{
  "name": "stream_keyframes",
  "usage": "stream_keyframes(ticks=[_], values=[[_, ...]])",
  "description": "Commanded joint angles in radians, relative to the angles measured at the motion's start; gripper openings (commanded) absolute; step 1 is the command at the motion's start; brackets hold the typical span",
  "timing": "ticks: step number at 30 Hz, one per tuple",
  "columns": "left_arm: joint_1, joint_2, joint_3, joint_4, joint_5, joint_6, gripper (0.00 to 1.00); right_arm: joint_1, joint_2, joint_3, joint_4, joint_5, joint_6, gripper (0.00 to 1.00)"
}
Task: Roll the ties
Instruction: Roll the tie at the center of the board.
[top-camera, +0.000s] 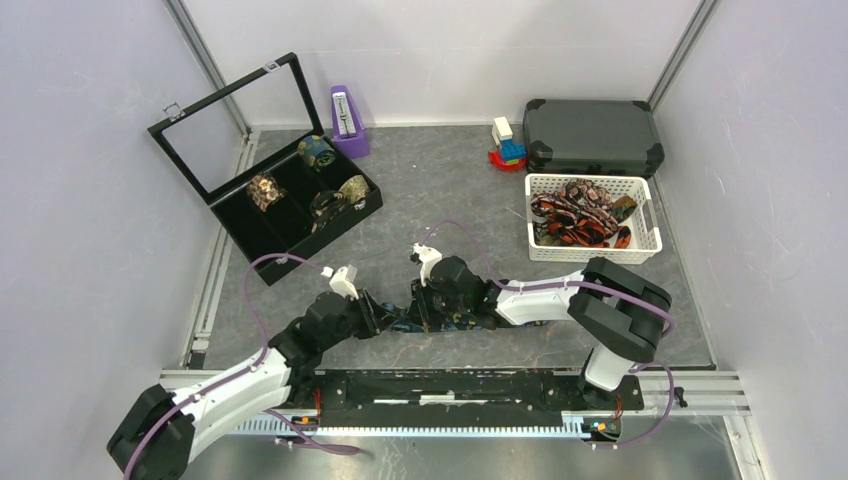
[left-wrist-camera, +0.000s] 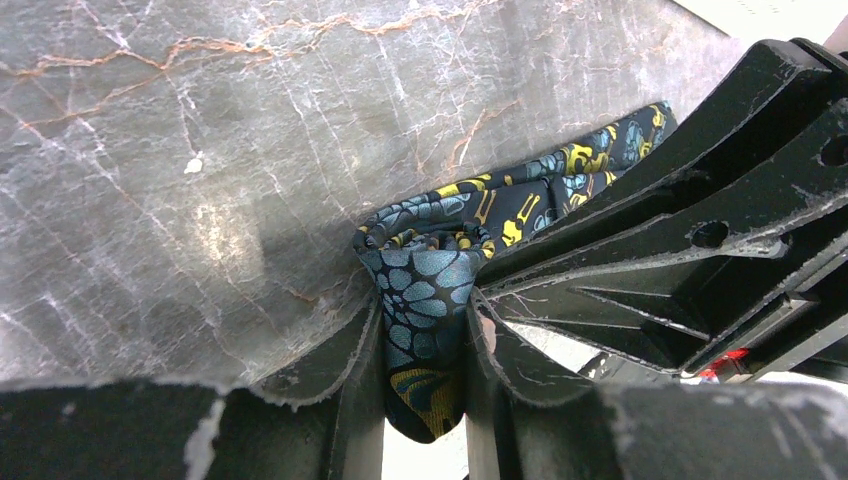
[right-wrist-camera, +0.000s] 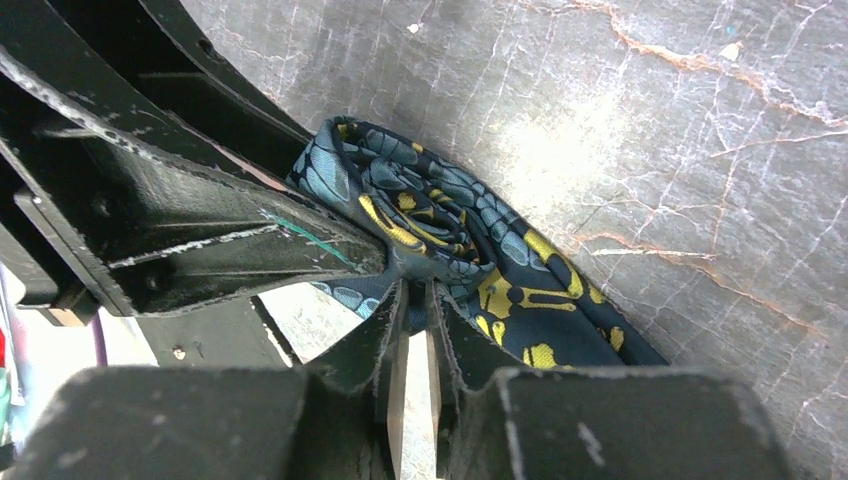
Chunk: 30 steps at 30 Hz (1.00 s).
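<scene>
A purple metronome (top-camera: 348, 120) stands beside the open black box (top-camera: 325, 240); toy blocks (top-camera: 506, 145) sit beside a grey case (top-camera: 593, 136), white basket (top-camera: 592, 252) just in front

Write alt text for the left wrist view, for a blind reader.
The left gripper pinches the rolled end of a dark blue tie with yellow and blue patterns, on a grey marble table. The right gripper meets the same roll from the right.
</scene>
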Motion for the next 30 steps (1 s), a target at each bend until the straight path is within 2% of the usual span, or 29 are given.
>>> stream_keyframes(ticks=[1,7,12,25,30], values=[[0.006,-0.025,0.051,-0.125,-0.031,0.066,0.12,-0.006,-0.014,0.027,-0.063,0.003,-0.056,0.2],[0.005,-0.065,0.131,-0.317,-0.115,0.06,0.09,-0.006,-0.089,0.042,-0.109,0.064,-0.094,0.28],[0.005,-0.073,0.193,-0.462,-0.189,0.059,0.07,-0.006,-0.102,0.052,-0.131,0.088,-0.106,0.28],[-0.015,-0.037,0.324,-0.665,-0.31,0.052,0.05,-0.007,-0.074,0.055,-0.084,0.058,-0.092,0.26],[-0.037,0.004,0.351,-0.692,-0.356,0.033,0.04,-0.007,-0.075,0.053,-0.083,0.057,-0.091,0.26]])
